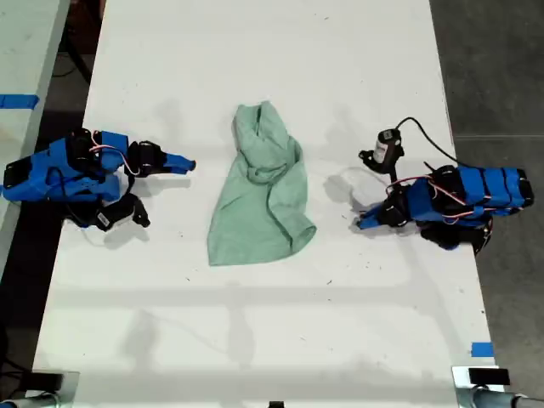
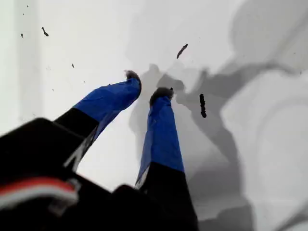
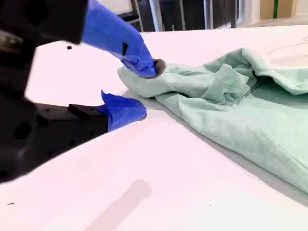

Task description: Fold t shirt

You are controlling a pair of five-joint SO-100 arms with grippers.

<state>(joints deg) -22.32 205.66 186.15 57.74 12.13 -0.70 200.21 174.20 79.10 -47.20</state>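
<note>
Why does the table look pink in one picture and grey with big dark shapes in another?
Second wrist view: a pinkish colour cast tints the white table. First wrist view: my first gripper throws several overlapping grey shadows. Exterior view: lighting is even, shadows faint.

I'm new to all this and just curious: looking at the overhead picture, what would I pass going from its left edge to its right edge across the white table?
A blue robot arm → the pale mint-green t shirt, lying rumpled mid-table → a small black cylinder on a cable → another blue robot arm.
</note>
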